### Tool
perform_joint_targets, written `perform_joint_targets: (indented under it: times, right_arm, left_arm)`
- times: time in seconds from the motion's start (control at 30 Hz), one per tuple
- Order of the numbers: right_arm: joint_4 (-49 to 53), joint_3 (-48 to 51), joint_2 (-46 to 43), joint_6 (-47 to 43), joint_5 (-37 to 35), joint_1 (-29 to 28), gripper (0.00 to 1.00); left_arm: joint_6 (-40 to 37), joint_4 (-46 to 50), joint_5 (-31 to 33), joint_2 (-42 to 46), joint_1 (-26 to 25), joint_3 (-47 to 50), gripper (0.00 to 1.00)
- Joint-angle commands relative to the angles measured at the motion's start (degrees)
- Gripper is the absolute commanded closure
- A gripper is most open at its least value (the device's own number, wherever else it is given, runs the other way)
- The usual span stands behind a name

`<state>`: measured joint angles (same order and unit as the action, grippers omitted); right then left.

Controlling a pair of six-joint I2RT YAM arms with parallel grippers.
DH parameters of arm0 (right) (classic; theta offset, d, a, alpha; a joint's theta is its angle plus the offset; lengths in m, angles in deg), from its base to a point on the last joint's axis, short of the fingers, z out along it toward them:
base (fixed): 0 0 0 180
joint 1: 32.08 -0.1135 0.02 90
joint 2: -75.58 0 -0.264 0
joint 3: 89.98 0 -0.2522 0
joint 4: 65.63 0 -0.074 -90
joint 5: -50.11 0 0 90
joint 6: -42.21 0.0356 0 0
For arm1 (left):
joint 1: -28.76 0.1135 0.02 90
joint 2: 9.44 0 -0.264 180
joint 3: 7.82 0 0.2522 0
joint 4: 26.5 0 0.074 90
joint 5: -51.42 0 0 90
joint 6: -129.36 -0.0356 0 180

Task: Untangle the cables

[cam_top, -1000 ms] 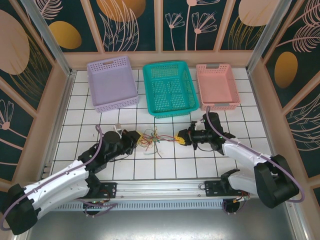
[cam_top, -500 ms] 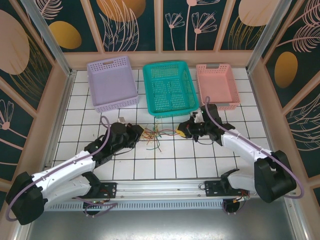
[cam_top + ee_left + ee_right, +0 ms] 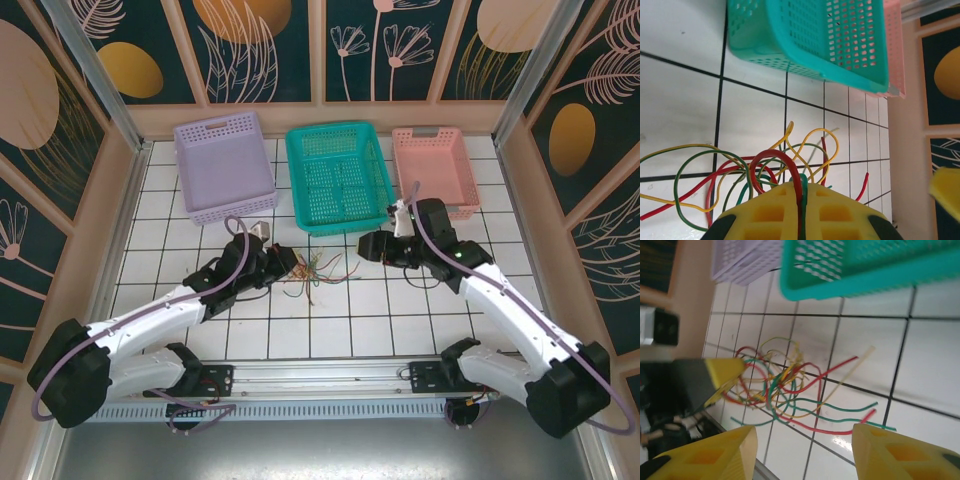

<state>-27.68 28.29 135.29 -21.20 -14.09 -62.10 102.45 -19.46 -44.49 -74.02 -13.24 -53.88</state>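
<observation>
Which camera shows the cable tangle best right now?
Right wrist view: the cables lie spread out, nearly the whole tangle in sight. Left wrist sees their loops close up, the near part hidden behind the shut left tool pinching them. Top external shows them small.

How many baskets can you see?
3: a lilac basket at the back left, a teal basket in the middle, and a pink basket at the back right. None looks hidden.

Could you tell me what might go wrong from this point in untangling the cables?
The left hand is shut on two of the cables, red and green, so pulling may tighten the tangle. The right hand is open and holds nothing, so the whole bundle could simply drag along.
</observation>
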Motion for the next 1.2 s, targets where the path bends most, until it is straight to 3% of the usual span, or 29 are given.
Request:
perform_joint_targets:
  times: [0.0,0.13,0.27,0.33,0.43,0.53,0.67,0.73,0.83,1.0,1.17]
  right_arm:
    - [4.76,-1.39,5.23,-7.21,-0.80,-1.00,0.48]
    - [3.13,-2.74,9.41,4.79,1.41,-6.13,0.49]
    - [7.38,-3.50,13.31,11.99,3.87,-4.98,0.46]
    - [7.24,-5.73,15.04,12.65,3.97,-5.19,0.46]
    - [3.20,-8.45,16.26,12.77,3.54,-5.49,0.55]
    - [0.98,-10.00,18.39,12.85,3.86,-5.63,0.56]
    - [-4.22,-10.49,17.61,14.34,5.59,-6.03,0.70]
    - [-5.33,-10.65,18.06,13.88,6.89,-6.36,0.71]
    - [-3.33,-10.45,20.00,11.30,7.67,-7.03,0.59]
    - [-4.28,-6.26,19.23,10.88,8.39,-7.68,0.46]
    - [-4.40,-4.36,21.30,12.44,9.08,-7.77,0.43]
  left_arm:
    - [-4.47,1.27,-1.55,-0.20,0.07,-1.87,1.00]
    - [-3.85,1.01,-1.03,-0.70,0.12,-2.19,1.00]
    - [-2.52,-0.55,-0.24,-1.14,0.14,-2.14,1.00]
    - [-2.09,-2.60,-0.92,-1.32,0.12,-1.33,1.00]
    - [-3.29,-3.98,-3.17,-2.02,0.13,-1.02,1.00]
    - [-7.11,-5.74,-6.43,-1.81,0.13,-0.97,1.00]
    - [-13.24,-5.09,-8.79,-1.00,0.11,-1.08,1.00]
    - [-14.53,-5.38,-10.06,-1.15,0.12,-1.49,1.00]
    - [-14.75,-6.82,-12.19,-2.30,0.08,-1.98,1.00]
    - [-11.45,-8.26,-12.95,-5.73,0.10,-3.42,1.00]
    - [-7.78,-11.81,-12.85,-7.58,0.09,-3.98,1.00]
